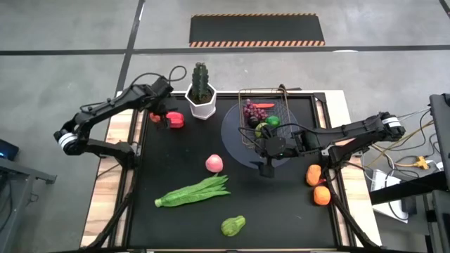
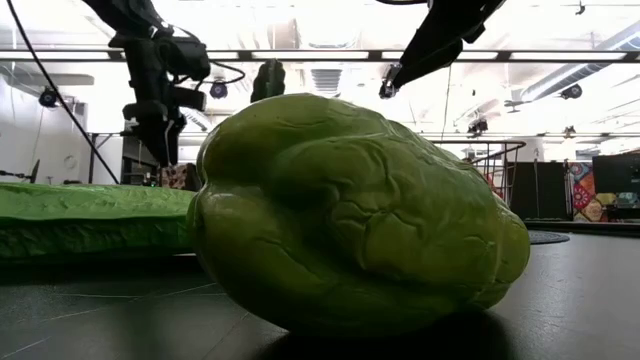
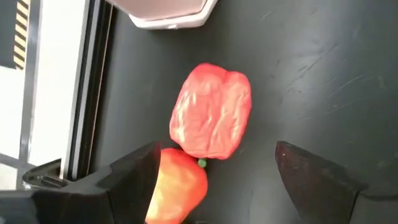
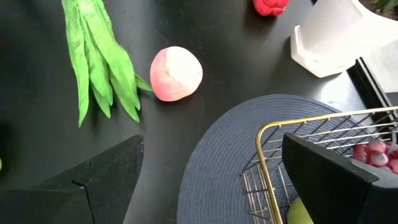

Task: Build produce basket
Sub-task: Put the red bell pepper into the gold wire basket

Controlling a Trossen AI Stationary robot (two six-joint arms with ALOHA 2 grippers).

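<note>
The wire basket (image 1: pixel 267 116) stands on a round grey mat (image 1: pixel 232 137) and holds purple grapes (image 1: pixel 252 109), a carrot (image 1: pixel 264 105) and green fruit (image 1: pixel 271 121). A red bell pepper and a smaller tomato lie by the white cactus pot. My left gripper (image 1: pixel 160 116) is open above them, and in the left wrist view the bell pepper (image 3: pixel 211 112) lies ahead between the fingers. My right gripper (image 1: pixel 267 167) hovers open at the basket's near left corner (image 4: pixel 267 134). Peach (image 1: pixel 214 164), beans (image 1: pixel 193 191), green vegetable (image 1: pixel 233 225) and two oranges (image 1: pixel 318 184) lie on the table. My left gripper (image 3: pixel 216 149) is open over the pepper and tomato from above. The tomato (image 3: pixel 180 186) lies right against the inner side of one finger (image 3: pixel 134 177); whether they touch, I cannot tell. My right gripper touches nothing.
The white hexagonal cactus pot (image 1: pixel 201 98) stands just beyond the pepper and tomato, close to the left gripper. The black table top (image 1: pixel 281 225) is open between the beans and the oranges. In the low view the green vegetable (image 2: pixel 350 210) fills the foreground.
</note>
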